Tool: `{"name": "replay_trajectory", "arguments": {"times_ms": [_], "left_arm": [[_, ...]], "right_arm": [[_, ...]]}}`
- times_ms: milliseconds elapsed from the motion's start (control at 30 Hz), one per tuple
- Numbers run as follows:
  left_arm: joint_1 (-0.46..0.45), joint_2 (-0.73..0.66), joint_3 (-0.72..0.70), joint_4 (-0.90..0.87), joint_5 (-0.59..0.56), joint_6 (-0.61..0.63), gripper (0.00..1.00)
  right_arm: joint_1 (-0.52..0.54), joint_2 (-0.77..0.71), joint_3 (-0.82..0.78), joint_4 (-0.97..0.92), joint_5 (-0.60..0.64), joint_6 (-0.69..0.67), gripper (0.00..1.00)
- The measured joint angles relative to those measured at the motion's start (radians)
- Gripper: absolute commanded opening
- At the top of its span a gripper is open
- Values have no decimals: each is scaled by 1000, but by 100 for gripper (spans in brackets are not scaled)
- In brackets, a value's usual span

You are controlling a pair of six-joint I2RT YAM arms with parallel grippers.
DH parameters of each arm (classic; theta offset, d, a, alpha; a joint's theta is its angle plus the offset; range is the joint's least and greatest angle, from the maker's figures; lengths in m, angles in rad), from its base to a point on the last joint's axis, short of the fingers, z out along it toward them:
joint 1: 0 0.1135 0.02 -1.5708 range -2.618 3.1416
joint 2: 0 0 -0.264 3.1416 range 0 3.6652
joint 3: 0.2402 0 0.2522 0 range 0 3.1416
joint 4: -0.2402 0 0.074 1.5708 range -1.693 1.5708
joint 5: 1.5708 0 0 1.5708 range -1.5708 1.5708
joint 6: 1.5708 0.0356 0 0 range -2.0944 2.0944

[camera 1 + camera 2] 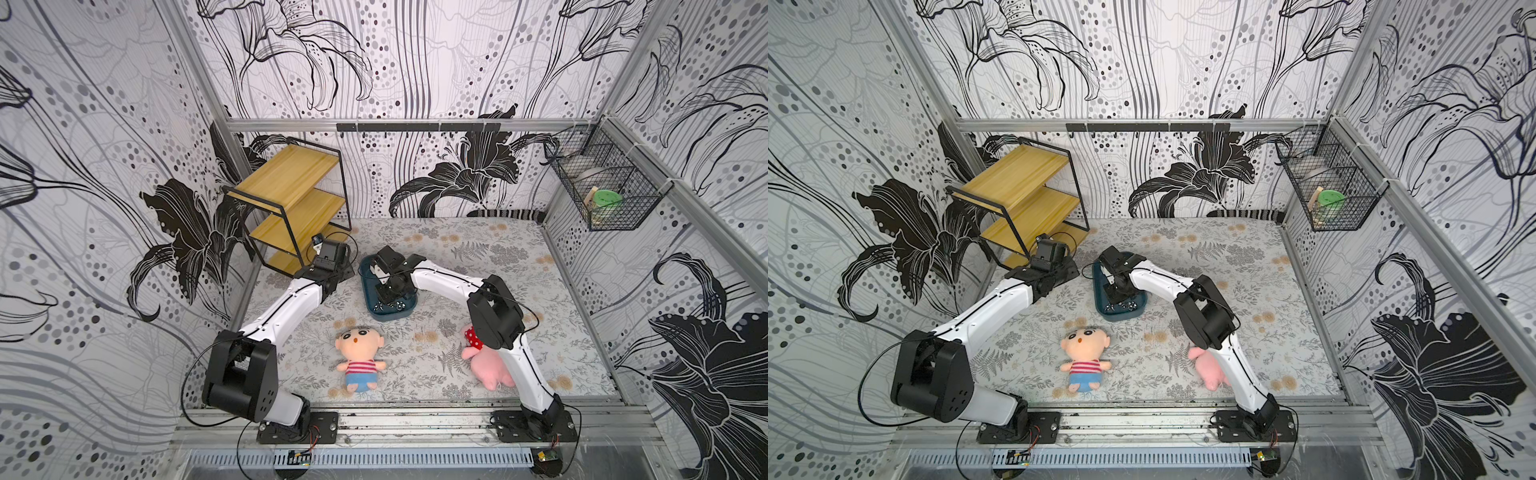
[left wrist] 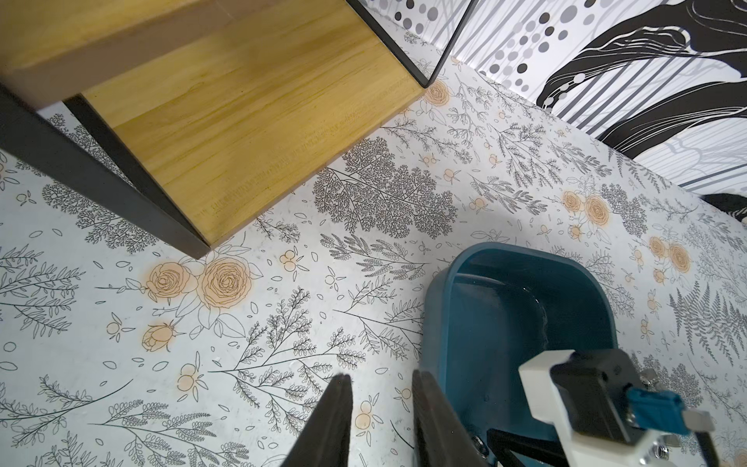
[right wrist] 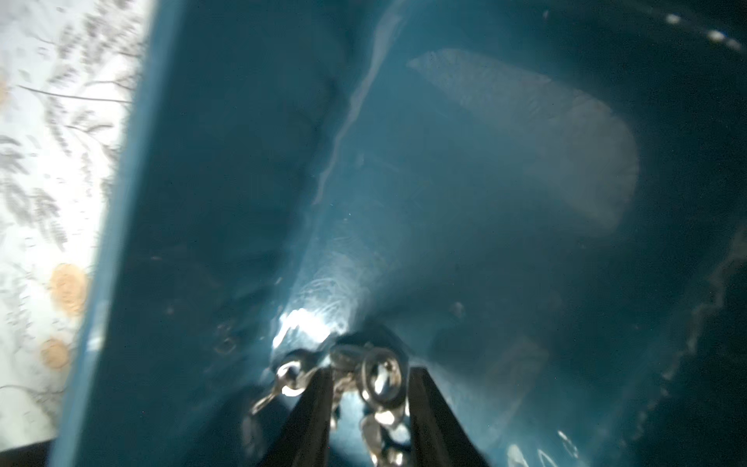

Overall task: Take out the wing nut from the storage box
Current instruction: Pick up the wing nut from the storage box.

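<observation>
Box: The dark blue-green box [image 1: 390,318] sits on the flowery table [image 1: 478,257], near the wooden shelf [image 1: 291,174]. Its walls are low.
Wing nuts: A few small shiny wing nuts [image 1: 379,307] lie on the floor of the box, at the end nearest the doll [image 1: 359,357]. None is out yet.
Right claw: The right claw [image 3: 370,376] is down inside the box. Its two black fingers [image 3: 315,404] stand a little apart, with one nut [image 3: 380,376] between them and another nut just outside one finger. The close picture is blurry, so I cannot tell if the fingers squeeze the nut or only stand beside it.
Left claw: The left claw [image 2: 381,378] hangs over the bare table, just beside the box. The gap between its fingers is narrow and it holds nothing.
How the nut handles: It looks like metal, so I think it is hard, light and slippery. It should not bend or break, but it could pop out of a weak pinch.
Where to grab: Pinching across the two flat wings looks best, because the round middle may roll away.
Watch out: The nuts lie close together, so two may come up at once. The box looks light and may slide if bumped.
</observation>
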Motion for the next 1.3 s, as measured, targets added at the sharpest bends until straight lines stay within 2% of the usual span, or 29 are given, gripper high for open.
{"name": "replay_trajectory", "arguments": {"times_ms": [100,267,400,933,1300], "left_arm": [[2,-3,-3,0,0,0,32],[6,-12,-9,0,0,0,32],[6,-12,-11,0,0,0,32],[6,-13,-11,0,0,0,32],[6,-13,-11,0,0,0,32]], "right_arm": [[0,18,13,-6,14,2,28],[1,21,24,-6,49,8,16],[1,21,29,2,72,11,12],[-6,11,34,3,125,29,6],[-35,-98,-37,55,120,60,4]]}}
